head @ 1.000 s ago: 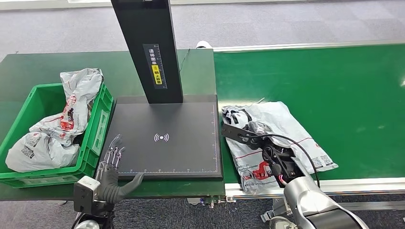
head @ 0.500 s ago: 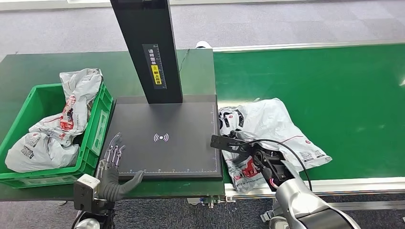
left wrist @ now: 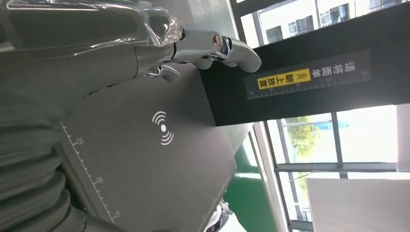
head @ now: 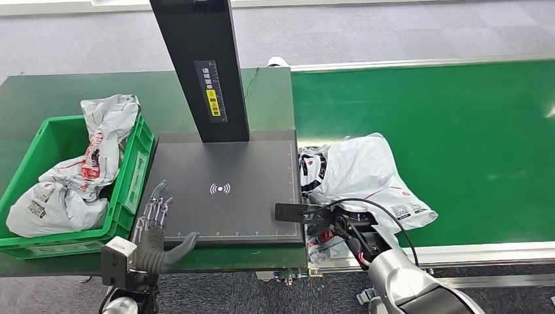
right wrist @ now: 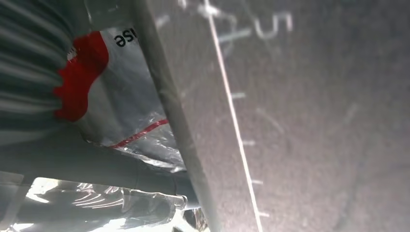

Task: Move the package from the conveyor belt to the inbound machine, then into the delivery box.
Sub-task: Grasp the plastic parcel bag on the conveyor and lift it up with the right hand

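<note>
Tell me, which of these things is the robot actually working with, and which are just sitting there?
In use: package under right hand, conveyor belt, inbound machine.
Just lying about: bags in the box, idle left hand.

I am seeing a dark green table (head: 59,91) carrying the green crate (head: 134,171) and black inbound machine (head: 222,190); beside it, the green conveyor belt (head: 458,118) is bearing a white package (head: 366,170).
</note>
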